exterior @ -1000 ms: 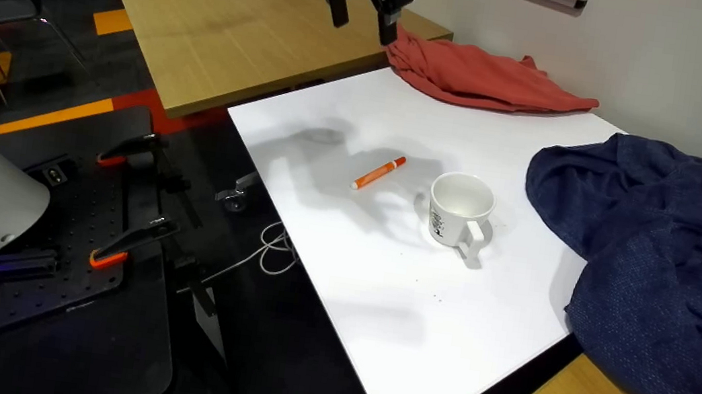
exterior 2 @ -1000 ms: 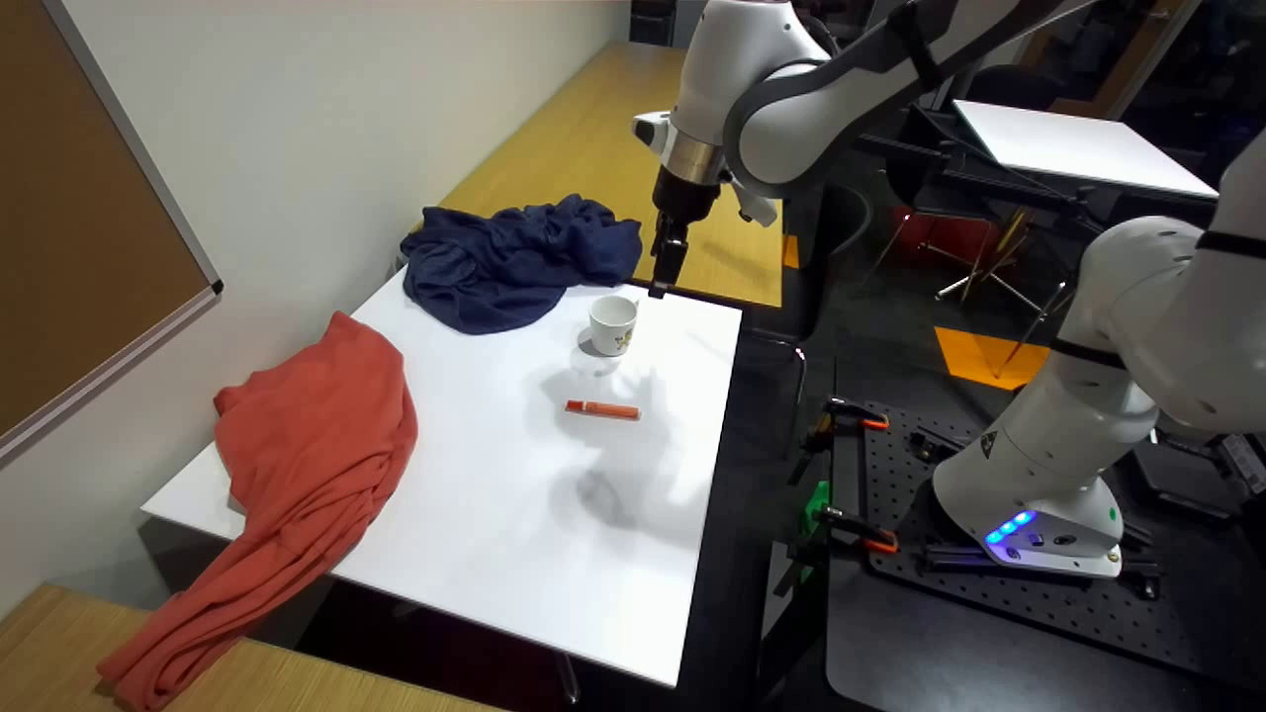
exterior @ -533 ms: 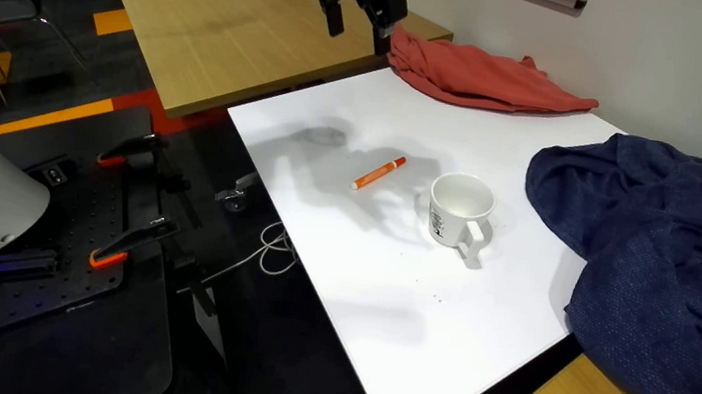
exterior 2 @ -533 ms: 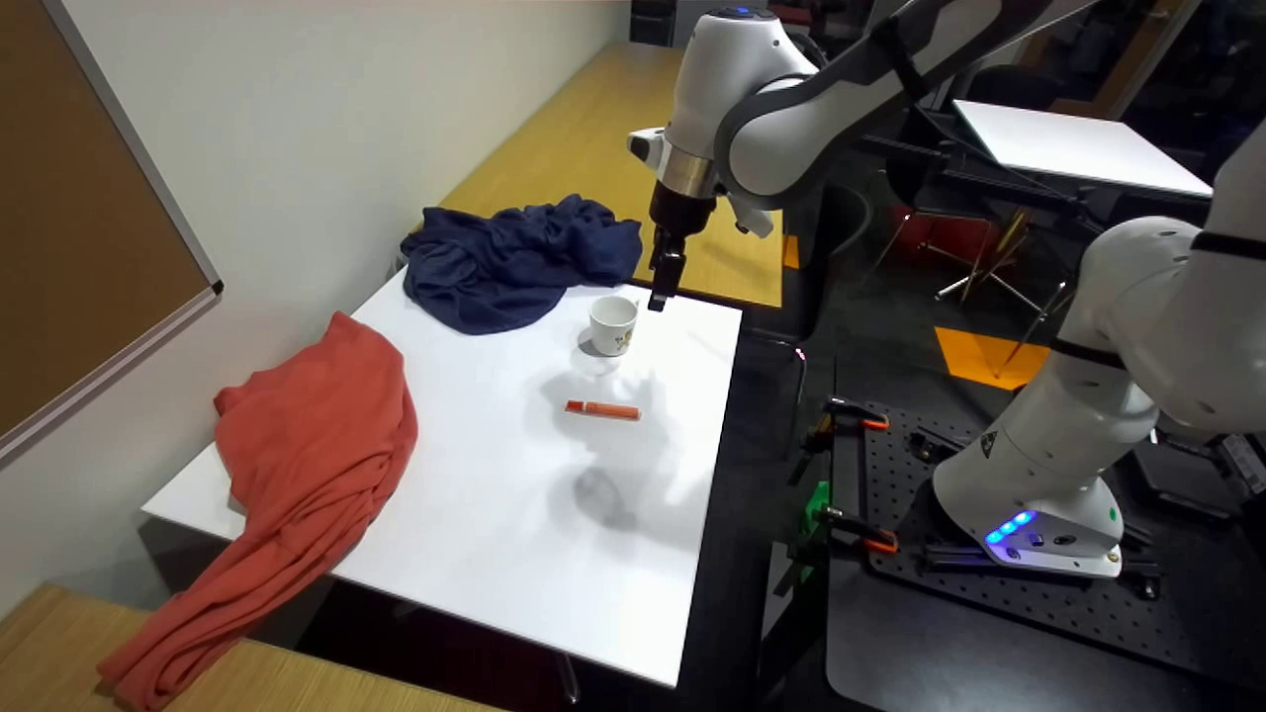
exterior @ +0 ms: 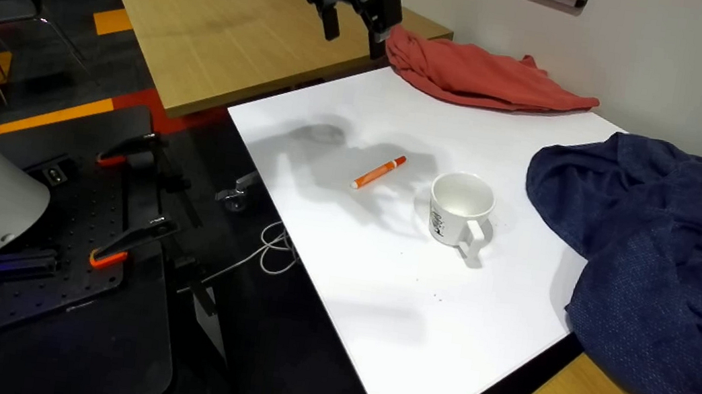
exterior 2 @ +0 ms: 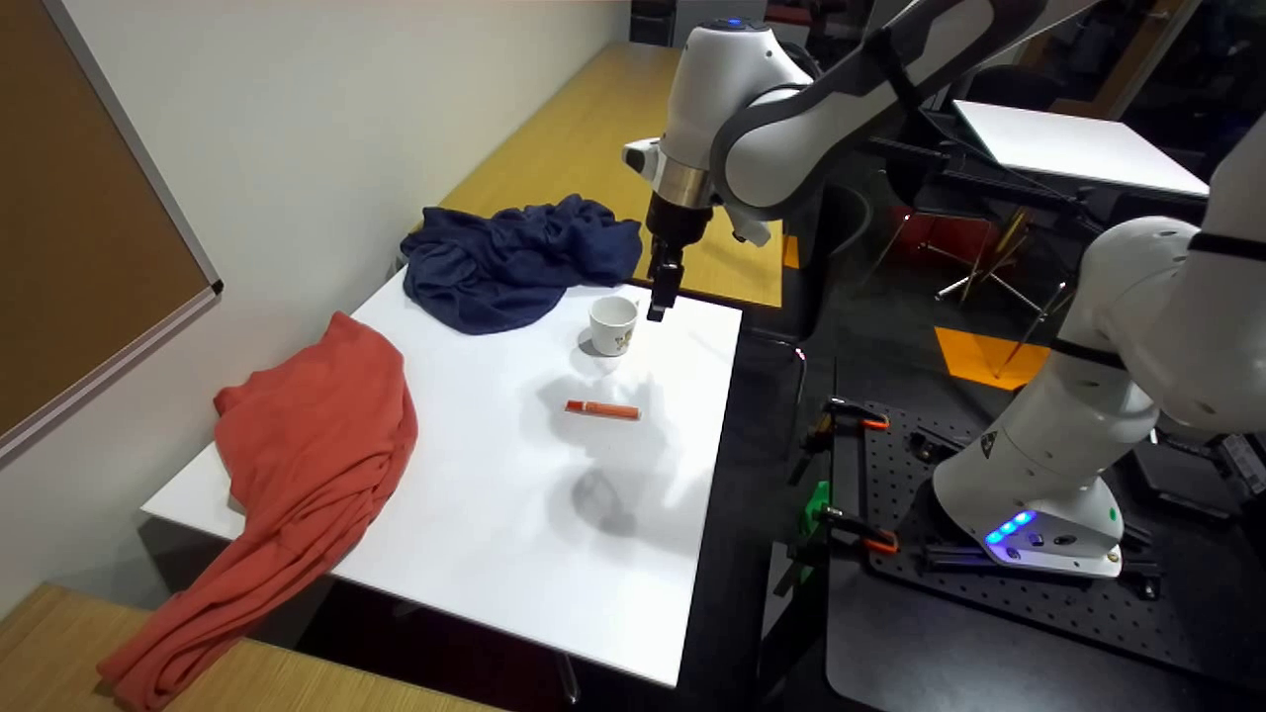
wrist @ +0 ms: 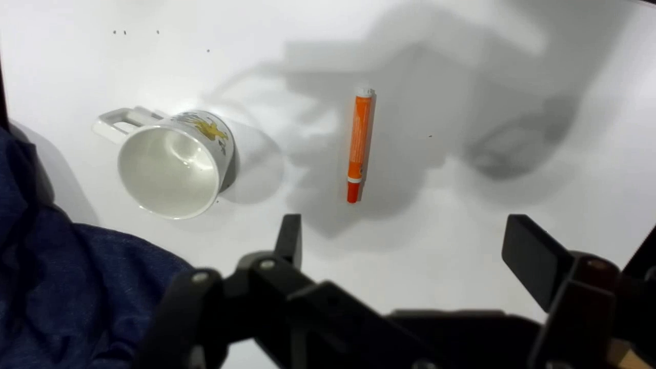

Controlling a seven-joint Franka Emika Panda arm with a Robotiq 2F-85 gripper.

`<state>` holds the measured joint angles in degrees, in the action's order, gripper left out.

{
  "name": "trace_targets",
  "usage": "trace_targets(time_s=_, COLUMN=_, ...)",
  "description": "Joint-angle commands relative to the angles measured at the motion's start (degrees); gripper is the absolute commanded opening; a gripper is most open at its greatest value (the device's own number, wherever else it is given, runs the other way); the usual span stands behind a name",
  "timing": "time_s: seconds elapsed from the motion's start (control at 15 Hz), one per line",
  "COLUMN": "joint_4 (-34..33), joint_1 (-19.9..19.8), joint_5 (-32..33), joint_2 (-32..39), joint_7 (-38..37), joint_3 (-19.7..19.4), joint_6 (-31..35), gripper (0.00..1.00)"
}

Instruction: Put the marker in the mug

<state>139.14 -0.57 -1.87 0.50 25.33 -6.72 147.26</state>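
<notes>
The orange marker lies flat on the white table and shows in both exterior views point(exterior: 378, 173) point(exterior 2: 603, 409). In the wrist view the marker point(wrist: 360, 138) points its red cap toward the jaws. The white mug stands upright near the marker, with its handle turned away from it, in both exterior views point(exterior: 446, 223) point(exterior 2: 610, 331) and the wrist view point(wrist: 169, 171). The mug's visible inside is bare. My gripper is open with nothing between its fingers, high above the table, in both exterior views point(exterior: 354, 41) point(exterior 2: 657, 311). In the wrist view the wide-apart fingertips point(wrist: 405, 225) frame bare table.
A dark blue cloth point(exterior: 672, 280) lies near the mug, also visible in the wrist view point(wrist: 77, 292). A red cloth point(exterior 2: 316, 425) drapes over another part of the white table point(exterior 2: 475, 534). A wall with a board point(exterior 2: 89, 218) borders the table.
My gripper and arm have come down a little and shifted slightly sideways. The gripper stays open. The marker and the mug have not moved.
</notes>
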Motion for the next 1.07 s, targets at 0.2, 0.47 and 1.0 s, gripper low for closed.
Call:
trace_targets(time_s=0.2, joint_4=-1.21, joint_1=0.07, joint_5=1.45, joint_2=7.36, joint_7=-4.7, joint_3=4.56, joint_6=4.74, gripper=1.0)
trace_targets(time_s=0.47, joint_4=-1.59, joint_1=0.93, joint_5=5.37, joint_2=12.38, joint_7=-11.65, joint_3=5.46, joint_6=9.38, gripper=1.0)
trace_targets(time_s=1.0, joint_4=-6.62, joint_1=0.27, joint_5=6.55, joint_2=22.43, joint_7=-14.98, joint_3=6.49, joint_6=11.45, gripper=1.0)
